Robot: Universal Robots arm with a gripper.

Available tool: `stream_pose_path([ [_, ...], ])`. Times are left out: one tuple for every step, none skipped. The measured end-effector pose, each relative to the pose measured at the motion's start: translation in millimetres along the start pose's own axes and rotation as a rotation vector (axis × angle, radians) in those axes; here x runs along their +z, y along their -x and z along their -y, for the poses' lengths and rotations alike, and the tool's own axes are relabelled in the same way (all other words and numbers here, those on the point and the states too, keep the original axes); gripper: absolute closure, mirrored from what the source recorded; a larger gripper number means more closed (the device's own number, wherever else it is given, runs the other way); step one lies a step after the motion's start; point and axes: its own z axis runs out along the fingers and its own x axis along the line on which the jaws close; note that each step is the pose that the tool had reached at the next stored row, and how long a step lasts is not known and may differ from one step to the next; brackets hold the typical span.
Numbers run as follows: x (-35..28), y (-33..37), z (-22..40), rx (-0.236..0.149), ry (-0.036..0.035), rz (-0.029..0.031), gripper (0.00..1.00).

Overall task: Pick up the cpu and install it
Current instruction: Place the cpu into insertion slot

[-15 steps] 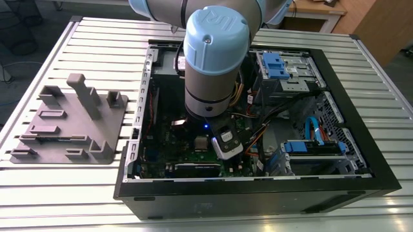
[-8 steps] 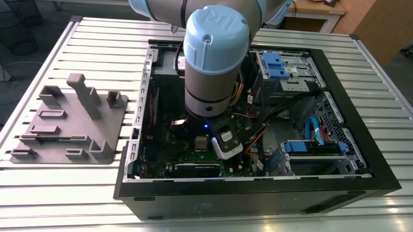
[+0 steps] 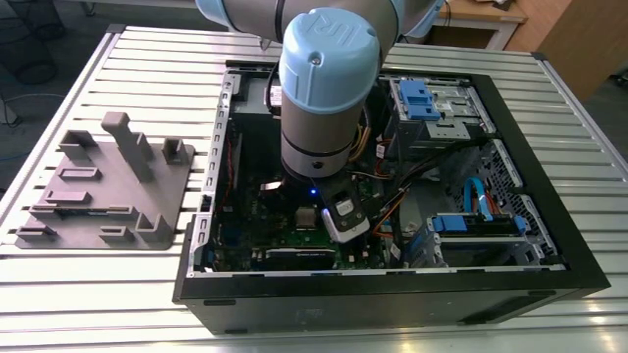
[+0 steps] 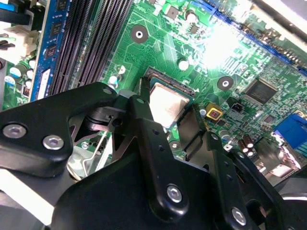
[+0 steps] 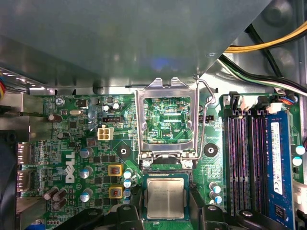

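Observation:
The cpu (image 5: 165, 197) is a small silvery square with a thin green rim. It is held level above the motherboard socket (image 5: 165, 167), just below the raised metal load plate (image 5: 166, 120). My gripper (image 5: 165, 218) straddles it, with one black finger (image 5: 128, 216) against each side. In the second wrist view the cpu (image 4: 168, 103) shows between the same fingers (image 4: 143, 108) of my gripper (image 4: 169, 115), just above the dark socket frame. In the exterior view the arm's wrist (image 3: 316, 147) reaches down into the open computer case (image 3: 549, 184).
Dark memory slots (image 5: 244, 158) and a blue memory stick (image 5: 278, 163) run beside the socket. Yellow and black cables (image 5: 268, 48) and a grey metal panel (image 5: 120, 38) hang close above. A grey fixture block (image 3: 108, 184) sits on the slatted table at the exterior view's left.

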Motion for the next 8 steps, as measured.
stream_pose_path([
  [0.0,0.2,0.4,0.000,-0.0001,-0.0001,0.53],
  [0.0,0.3,0.8,0.000,0.0000,-0.0001,0.53],
  [0.0,0.6,1.2,0.000,0.0002,0.0001,0.53],
  [0.0,0.6,1.2,0.000,0.0001,0.0000,0.53],
  [0.0,0.6,1.2,0.000,0.0002,0.0001,0.53],
  [0.0,0.7,1.2,0.000,0.0002,0.0001,0.53],
  [0.0,0.7,1.2,0.000,0.0002,0.0001,0.53],
  [0.0,1.0,1.2,0.000,0.0001,0.0000,0.53],
])
